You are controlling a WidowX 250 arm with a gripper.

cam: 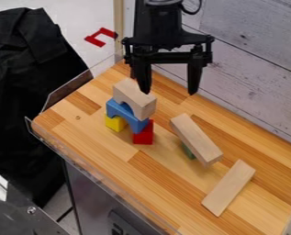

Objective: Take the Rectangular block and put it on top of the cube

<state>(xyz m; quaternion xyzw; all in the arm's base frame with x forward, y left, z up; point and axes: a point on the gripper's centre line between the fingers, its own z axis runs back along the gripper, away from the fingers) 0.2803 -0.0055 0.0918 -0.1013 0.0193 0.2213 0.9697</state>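
The black gripper (169,92) hangs over the back of the table, open, with nothing between its fingers. Its left finger is close to the top of a stack. In that stack, a natural wood arch-like block (135,98) lies on a blue arch (126,114), which spans a yellow cube (115,123) and a red cube (143,133). Right of the stack, a rectangular wooden block (196,138) rests over a mostly hidden green block (188,151). A second rectangular wooden block (229,187) lies flat on the table farther right and nearer the front.
The wooden tabletop (104,151) has a clear raised edge (68,89) on its left side. A whitewashed plank wall (252,78) runs along the back. Black cloth (31,92) hangs beyond the left edge.
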